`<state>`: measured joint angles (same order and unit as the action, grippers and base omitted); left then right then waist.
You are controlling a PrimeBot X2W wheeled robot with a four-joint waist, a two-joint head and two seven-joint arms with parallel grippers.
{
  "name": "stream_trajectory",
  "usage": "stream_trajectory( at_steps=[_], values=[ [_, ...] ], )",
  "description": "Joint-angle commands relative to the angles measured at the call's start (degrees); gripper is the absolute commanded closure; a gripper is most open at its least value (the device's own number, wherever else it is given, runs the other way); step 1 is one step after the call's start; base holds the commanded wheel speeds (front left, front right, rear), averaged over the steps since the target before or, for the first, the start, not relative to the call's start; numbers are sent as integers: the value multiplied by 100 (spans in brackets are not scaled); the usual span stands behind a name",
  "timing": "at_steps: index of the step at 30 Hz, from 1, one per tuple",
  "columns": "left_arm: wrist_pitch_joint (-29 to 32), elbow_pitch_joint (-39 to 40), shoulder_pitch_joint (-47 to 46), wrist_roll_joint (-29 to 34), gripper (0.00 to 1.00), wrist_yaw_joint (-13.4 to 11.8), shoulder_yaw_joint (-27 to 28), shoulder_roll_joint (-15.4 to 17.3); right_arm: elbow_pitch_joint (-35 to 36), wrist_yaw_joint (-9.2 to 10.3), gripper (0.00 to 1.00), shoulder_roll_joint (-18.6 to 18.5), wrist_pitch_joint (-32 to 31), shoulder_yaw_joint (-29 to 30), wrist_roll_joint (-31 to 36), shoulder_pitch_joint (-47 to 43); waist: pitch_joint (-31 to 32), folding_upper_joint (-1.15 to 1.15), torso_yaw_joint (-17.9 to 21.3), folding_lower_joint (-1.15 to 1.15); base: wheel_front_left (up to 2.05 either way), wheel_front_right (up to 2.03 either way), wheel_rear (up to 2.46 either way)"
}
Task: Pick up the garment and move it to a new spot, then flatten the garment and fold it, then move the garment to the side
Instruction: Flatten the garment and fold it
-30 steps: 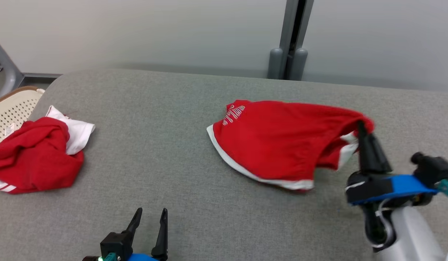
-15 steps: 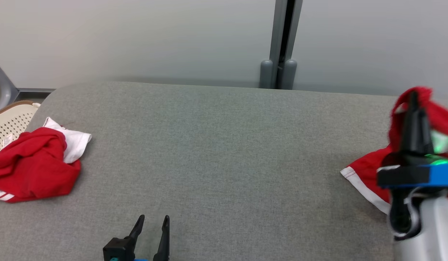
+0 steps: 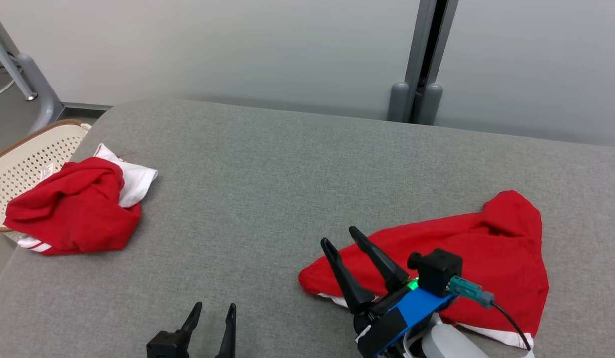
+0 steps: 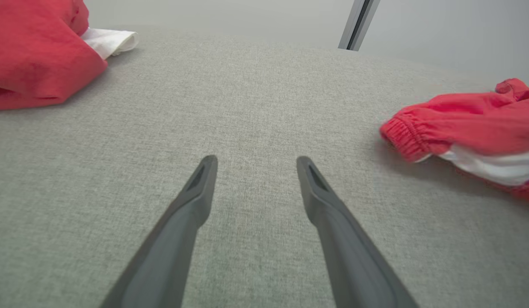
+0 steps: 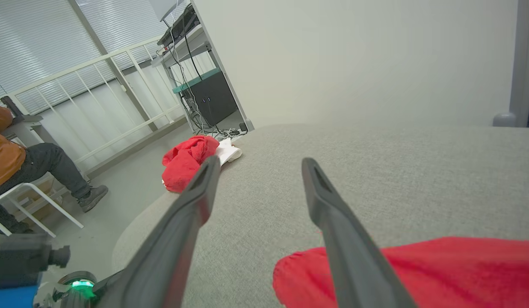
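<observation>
The garment, red shorts with white trim, lies crumpled on the right of the grey padded table. My right gripper is open and hovers over the garment's near left edge with nothing between its fingers. In the right wrist view, the right gripper points across the table with the garment below its right finger. My left gripper is open and empty near the table's front edge. The left wrist view shows the left gripper over bare cloth, the garment lying off to its right.
A second red and white pile of clothes lies at the table's left edge, partly over a cream perforated basket. A grey post stands behind the table. A seated person is beyond the table's left end.
My right gripper held the garment lifted by a corner; it has opened and the garment now lies on the table's right. The head camera has shifted. The left gripper stays open.
</observation>
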<state>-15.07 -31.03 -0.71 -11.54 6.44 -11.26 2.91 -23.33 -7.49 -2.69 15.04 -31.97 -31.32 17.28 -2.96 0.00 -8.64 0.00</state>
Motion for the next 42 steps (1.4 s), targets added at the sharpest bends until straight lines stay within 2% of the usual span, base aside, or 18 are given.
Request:
stream_trajectory(
  at_steps=[1,3,6,13,20,28,35,42],
  values=[
    [-16,4,17,31,0,-10,45,-3,-3,0,0,-41,20,-8,-17,31,18,0,18,0,0,0,0],
    [-15,23,58,26,0,-33,82,-4,16,0,0,-36,20,-35,59,73,44,0,77,0,0,0,0],
    [-16,86,78,29,0,-34,124,-5,96,0,0,-37,20,251,380,5,89,0,215,0,0,0,0],
    [-15,287,46,-18,0,-89,117,-2,284,0,0,-30,20,1615,1350,-670,155,0,558,0,0,0,0],
    [-16,365,129,-42,0,-116,93,-3,87,0,0,-26,19,2459,1886,-1399,213,0,824,0,0,0,0],
    [-15,356,170,-31,0,-108,55,-3,-403,0,0,-28,20,2919,2080,-1790,182,0,915,0,0,0,0],
    [-16,349,98,-7,0,-93,20,-2,-951,0,0,-25,20,3306,1946,-1477,91,0,864,0,0,0,0],
    [-16,309,44,33,0,-82,52,-3,-1362,0,0,-26,20,3310,1877,-1261,-18,0,777,0,0,0,0]
  ],
)
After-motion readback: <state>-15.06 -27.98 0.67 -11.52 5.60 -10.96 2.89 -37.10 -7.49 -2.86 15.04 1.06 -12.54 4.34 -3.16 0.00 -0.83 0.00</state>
